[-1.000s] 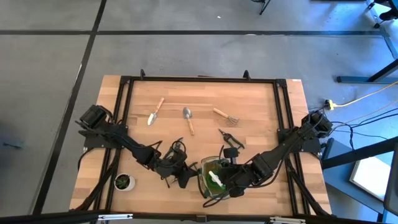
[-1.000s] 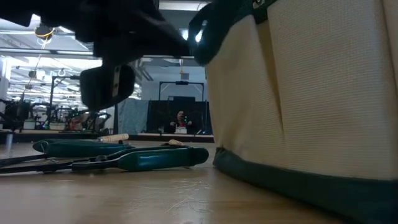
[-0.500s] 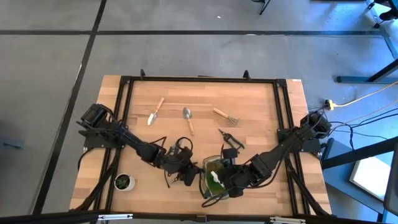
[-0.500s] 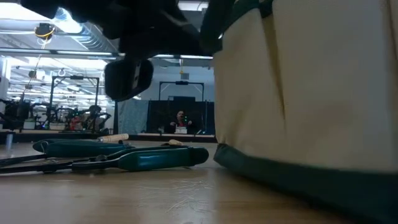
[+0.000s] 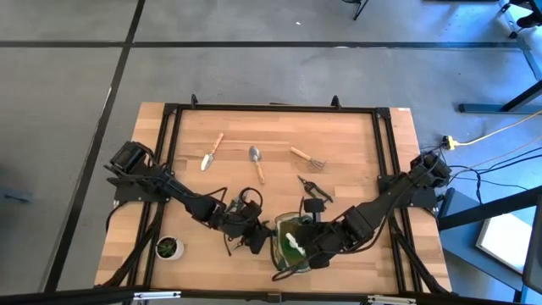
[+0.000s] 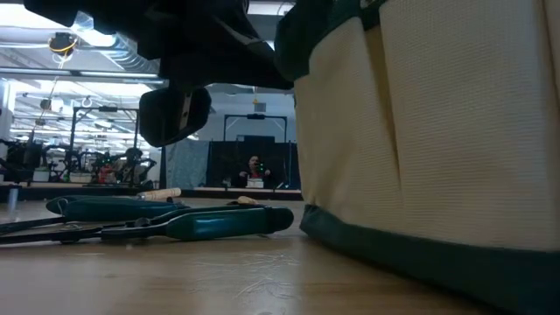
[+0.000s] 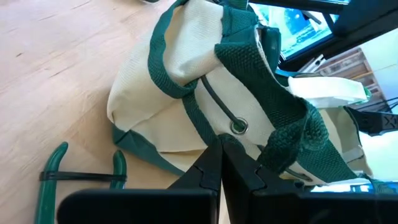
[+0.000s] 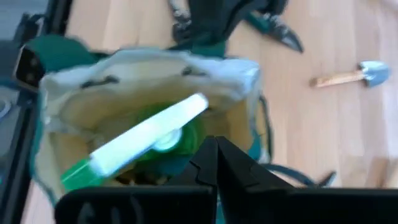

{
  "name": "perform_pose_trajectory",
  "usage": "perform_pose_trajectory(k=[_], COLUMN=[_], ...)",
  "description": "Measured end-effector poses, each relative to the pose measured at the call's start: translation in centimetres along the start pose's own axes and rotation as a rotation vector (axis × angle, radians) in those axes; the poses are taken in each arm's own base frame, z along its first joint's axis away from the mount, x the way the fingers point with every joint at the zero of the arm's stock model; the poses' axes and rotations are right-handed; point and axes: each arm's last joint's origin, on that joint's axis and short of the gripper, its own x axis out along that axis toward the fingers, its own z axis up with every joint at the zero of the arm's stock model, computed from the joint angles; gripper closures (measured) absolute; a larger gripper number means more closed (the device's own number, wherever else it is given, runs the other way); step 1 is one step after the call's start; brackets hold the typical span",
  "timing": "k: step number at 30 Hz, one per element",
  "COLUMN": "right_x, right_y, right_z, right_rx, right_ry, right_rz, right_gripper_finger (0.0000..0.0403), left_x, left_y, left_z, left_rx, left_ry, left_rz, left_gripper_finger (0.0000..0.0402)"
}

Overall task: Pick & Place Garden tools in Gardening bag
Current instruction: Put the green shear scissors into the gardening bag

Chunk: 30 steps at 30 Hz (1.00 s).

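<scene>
Gardening bag [image 5: 292, 246] held the spray bottle [image 8: 146, 134] while the clenched left gripper [image 5: 254, 240] and right gripper [image 5: 312, 246] flanked it, grasping nothing.

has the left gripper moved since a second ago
Yes. In the high view the left gripper has shifted right toward the gardening bag, away from the potted plant, mostly in the first half second.
</scene>
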Motion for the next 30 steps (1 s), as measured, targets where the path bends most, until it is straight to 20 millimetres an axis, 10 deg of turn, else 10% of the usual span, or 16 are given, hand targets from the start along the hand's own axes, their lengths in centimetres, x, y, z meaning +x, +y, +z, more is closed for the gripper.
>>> perform_pose_trajectory(k=[13, 23, 30], right_x=[1.9, 3.2, 4.1], right_y=[-7.4, -10.5, -11.3], right_z=[-0.5, 0.4, -0.3], right_rx=[0.822, 0.876, 0.912], right_ry=[0.319, 0.479, 0.502], right_rz=[-0.165, 0.127, 0.064], right_gripper_finger=[0.0313, 0.0151, 0.0135], left_x=[0.0, -0.1, -0.4], left_y=[0.0, -0.1, -0.3], left_z=[0.0, -0.3, -0.7], left_rx=[0.007, 0.020, 0.027], left_ry=[-0.009, -0.021, -0.042], left_rz=[0.005, 0.009, 0.016], left_gripper_finger=[0.0400, 0.0400, 0.0401])
